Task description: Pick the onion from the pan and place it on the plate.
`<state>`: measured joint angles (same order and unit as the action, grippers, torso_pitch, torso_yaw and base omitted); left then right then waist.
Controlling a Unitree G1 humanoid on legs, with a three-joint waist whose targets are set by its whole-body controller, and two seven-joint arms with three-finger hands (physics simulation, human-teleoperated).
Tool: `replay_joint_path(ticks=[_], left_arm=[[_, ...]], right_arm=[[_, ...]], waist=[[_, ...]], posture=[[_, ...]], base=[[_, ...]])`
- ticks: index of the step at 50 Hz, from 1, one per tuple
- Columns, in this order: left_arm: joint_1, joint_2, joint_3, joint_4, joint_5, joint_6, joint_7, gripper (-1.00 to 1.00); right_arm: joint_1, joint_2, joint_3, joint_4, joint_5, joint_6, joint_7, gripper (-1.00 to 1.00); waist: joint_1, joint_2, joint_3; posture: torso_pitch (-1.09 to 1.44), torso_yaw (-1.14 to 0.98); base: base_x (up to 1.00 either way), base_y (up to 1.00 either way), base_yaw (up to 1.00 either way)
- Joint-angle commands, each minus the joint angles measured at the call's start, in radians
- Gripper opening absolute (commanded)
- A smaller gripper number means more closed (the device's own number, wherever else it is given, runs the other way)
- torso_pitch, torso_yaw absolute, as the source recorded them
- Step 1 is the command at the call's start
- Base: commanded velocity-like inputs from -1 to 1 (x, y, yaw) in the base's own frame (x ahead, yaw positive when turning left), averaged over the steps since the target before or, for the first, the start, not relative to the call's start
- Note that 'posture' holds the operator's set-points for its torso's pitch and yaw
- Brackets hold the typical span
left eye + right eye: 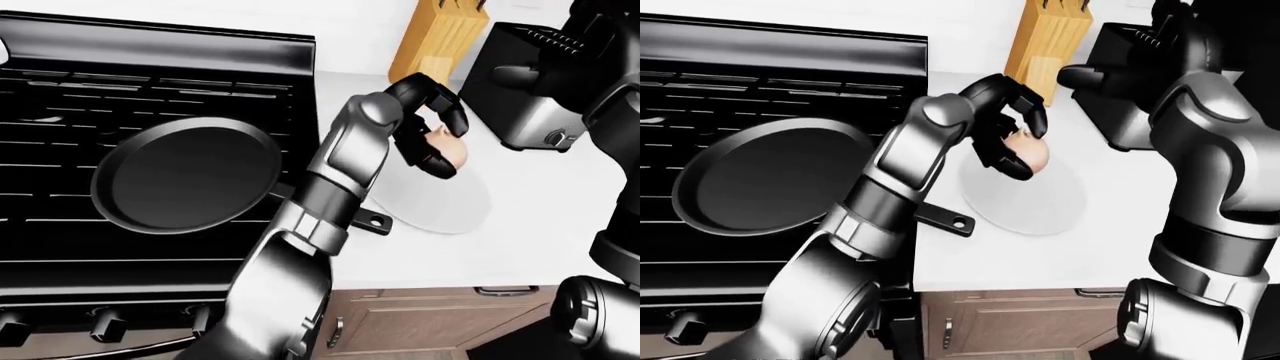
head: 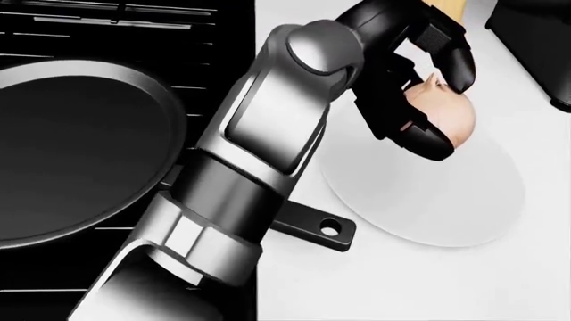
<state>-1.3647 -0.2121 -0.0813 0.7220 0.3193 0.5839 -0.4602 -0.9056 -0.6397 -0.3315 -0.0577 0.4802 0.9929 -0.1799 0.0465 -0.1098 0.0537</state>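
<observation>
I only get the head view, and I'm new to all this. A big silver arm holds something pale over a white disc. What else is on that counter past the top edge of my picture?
Observer: A wooden knife block stands up there, with a dark toaster to its right in the left-eye view.
Operator: Does the robot have a second arm?
Observer: Yes, the right arm is raised at the right of the right-eye view, its hand near the toaster.
Operator: What is the black round thing on my left sitting on?
Observer: That pan rests on a black stove, with knobs along the stove's bottom edge.
</observation>
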Motion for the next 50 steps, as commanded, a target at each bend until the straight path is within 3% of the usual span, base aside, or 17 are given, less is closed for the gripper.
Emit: replay_joint_path(ticks=[1, 18, 27, 41, 50], left_arm=[[-0.053, 0.003, 0.010, -0.010, -0.019, -0.054, 0.024, -0.85], [-0.095, 0.000, 0.022, 0.185, -0.054, -0.180, 0.076, -0.85], [-0.095, 0.004, 0.006, 0.242, -0.036, -0.234, 0.077, -0.85], [-0.110, 0.001, 0.024, 0.321, -0.020, -0.287, 0.093, -0.85], [-0.107, 0.001, 0.025, 0.344, -0.009, -0.302, 0.097, -0.76]], right_arm=[[-0.029, -0.019, -0.012, -0.022, -0.005, -0.029, -0.002, 1.00], [-0.019, -0.020, -0.020, -0.028, 0.002, -0.033, -0.006, 1.00], [-0.016, -0.023, -0.022, -0.027, 0.007, -0.035, -0.008, 1.00], [-0.016, -0.034, -0.027, -0.016, 0.010, -0.043, -0.004, 1.00], [-0.015, -0.034, -0.026, -0.016, 0.015, -0.043, -0.008, 1.00]], waist=[[0.001, -0.008, -0.030], [0.001, -0.012, -0.032], [0.000, -0.013, -0.033], [-0.001, -0.014, -0.035], [-0.001, -0.015, -0.036]], posture=[[0.00, 0.00], [0.00, 0.00], [0.00, 0.00], [0.00, 0.00], [0.00, 0.00]], base=[[0.00, 0.00, 0.00], [0.00, 0.00, 0.00], [0.00, 0.00, 0.00], [0.00, 0.00, 0.00], [0.00, 0.00, 0.00]])
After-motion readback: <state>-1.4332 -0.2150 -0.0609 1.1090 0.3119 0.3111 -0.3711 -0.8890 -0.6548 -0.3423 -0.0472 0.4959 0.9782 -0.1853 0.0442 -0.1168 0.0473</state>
